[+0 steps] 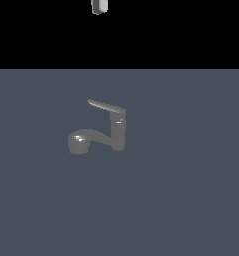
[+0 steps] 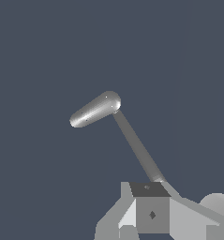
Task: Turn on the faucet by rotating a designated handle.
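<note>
Exterior view shows the faucet (image 1: pixel 103 127) standing on the grey floor (image 1: pixel 191 200), its handle (image 1: pixel 106 106) lying flat atop the upright body, above the curved spout (image 1: pixel 83 140). The gripper (image 1: pixel 99 6) hangs high above the faucet, well apart; whether its jaws are wide or narrow I cannot tell. A good approach probably descends beside the handle's free end, then pushes sideways around the body.

End effector (image 1: pixel 99 7) high above faucet (image 1: pixel 98 131), well apart, no contact. Only light-grey tip visible at exterior view's top edge; arm unseen. Finger spread not discernible. Holding nothing.
</note>
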Controlling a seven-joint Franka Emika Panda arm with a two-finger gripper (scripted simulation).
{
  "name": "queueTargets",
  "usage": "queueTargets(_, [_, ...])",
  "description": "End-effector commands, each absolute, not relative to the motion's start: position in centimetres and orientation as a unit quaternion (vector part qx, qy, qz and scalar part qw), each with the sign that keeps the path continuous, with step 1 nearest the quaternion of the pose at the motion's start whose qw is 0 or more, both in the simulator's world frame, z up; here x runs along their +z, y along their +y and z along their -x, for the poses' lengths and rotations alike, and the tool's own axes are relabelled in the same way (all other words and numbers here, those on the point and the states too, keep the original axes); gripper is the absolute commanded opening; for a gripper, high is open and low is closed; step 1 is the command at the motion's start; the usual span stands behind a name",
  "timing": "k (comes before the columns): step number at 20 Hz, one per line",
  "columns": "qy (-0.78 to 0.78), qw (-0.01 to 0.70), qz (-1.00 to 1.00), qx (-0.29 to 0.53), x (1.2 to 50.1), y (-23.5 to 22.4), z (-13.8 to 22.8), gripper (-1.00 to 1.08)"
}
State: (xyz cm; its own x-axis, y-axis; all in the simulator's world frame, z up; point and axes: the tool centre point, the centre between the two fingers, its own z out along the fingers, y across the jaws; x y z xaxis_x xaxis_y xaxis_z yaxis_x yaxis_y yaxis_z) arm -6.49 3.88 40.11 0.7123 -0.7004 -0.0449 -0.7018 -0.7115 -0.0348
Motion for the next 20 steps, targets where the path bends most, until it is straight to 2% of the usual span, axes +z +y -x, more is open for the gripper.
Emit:
queueTargets(1, [0.409,0.025,0.912,0.016,39.1,4.1,5.2,-1.0])
queueTargets(20, [0.619,0.017,0.785,0.019,29.4,5.8,-3.1,-1.0])
